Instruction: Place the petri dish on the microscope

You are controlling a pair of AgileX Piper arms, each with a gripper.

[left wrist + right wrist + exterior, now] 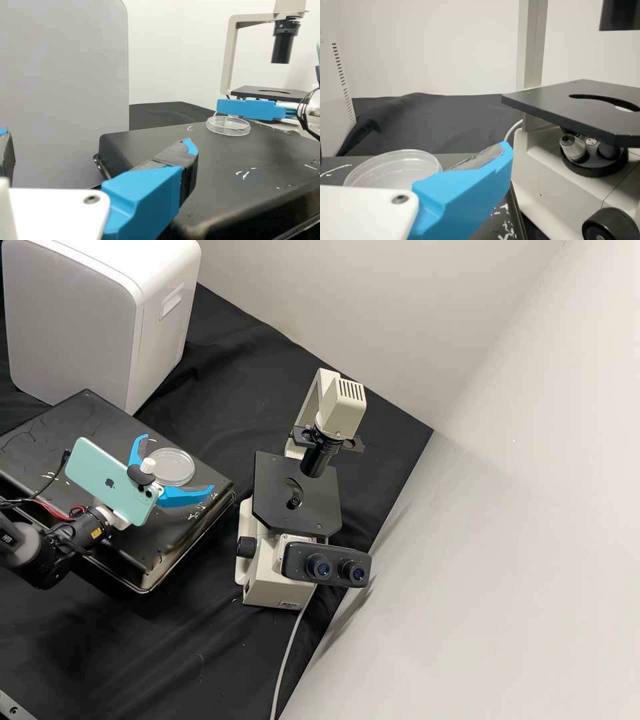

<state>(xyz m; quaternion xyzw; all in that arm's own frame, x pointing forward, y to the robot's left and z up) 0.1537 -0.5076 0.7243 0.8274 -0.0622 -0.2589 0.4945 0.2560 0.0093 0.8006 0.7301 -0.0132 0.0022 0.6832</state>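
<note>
A clear petri dish (171, 466) lies on top of a low black box (47, 440). My right gripper (179, 465) is open with one blue finger on each side of the dish, not touching it. In the right wrist view the dish (392, 168) sits just ahead of a blue finger (470, 186). The microscope (280, 567) stands right of the box, its black stage (303, 497) bare. My left gripper (95, 146) is open and holds nothing, low at the box's other end, facing the dish (228, 125) and the other arm's finger (250, 108).
A white appliance (93, 313) stands at the back left, close behind the box. The microscope's grey cable (287, 653) trails toward the front. The bench's black cloth ends at a slanted edge (373, 533) right of the microscope.
</note>
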